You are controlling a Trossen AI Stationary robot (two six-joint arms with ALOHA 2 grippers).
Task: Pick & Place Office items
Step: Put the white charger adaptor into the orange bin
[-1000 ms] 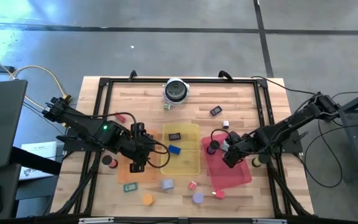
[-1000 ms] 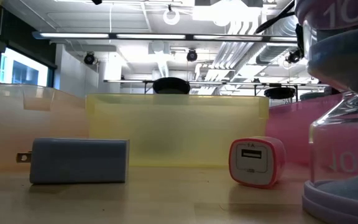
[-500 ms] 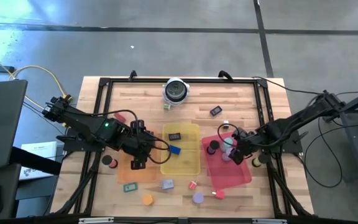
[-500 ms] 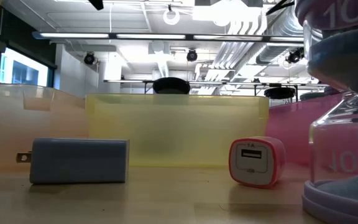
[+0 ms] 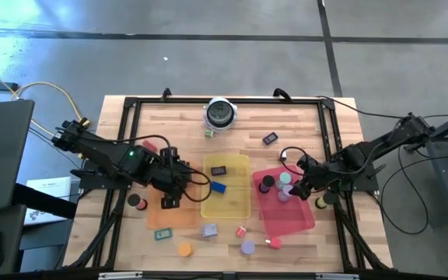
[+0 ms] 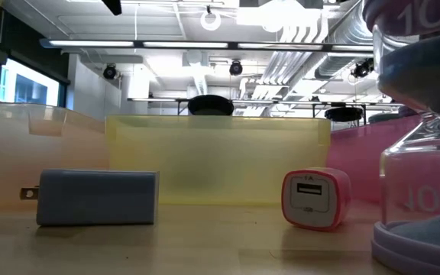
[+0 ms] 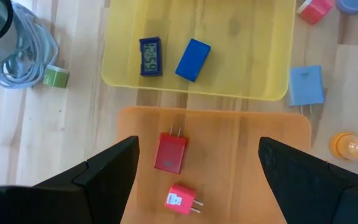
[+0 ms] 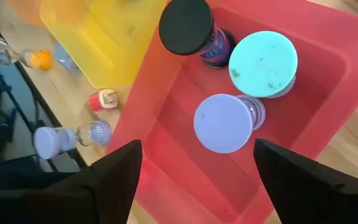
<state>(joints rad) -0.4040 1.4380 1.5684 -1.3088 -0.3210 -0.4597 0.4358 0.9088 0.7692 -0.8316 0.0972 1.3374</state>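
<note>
Office items: three hourglasses [image 8: 225, 121] stand in the red tray [image 8: 328, 118], two red plugs [image 7: 171, 152] in the orange tray [image 7: 247, 149]. Left gripper [image 7: 194, 180] and right gripper [image 8: 194, 186] hover wide apart, holding nothing.

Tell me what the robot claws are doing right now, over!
Left claw open above orange tray. Right claw open above red tray, three hourglasses inside. Nothing blocking.

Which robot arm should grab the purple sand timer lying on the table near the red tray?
Probably the right arm. Its open pincer hovers over the red tray, nearer the purple sand timer. The left pincer, also open, hangs over the orange tray, farther away.
</note>
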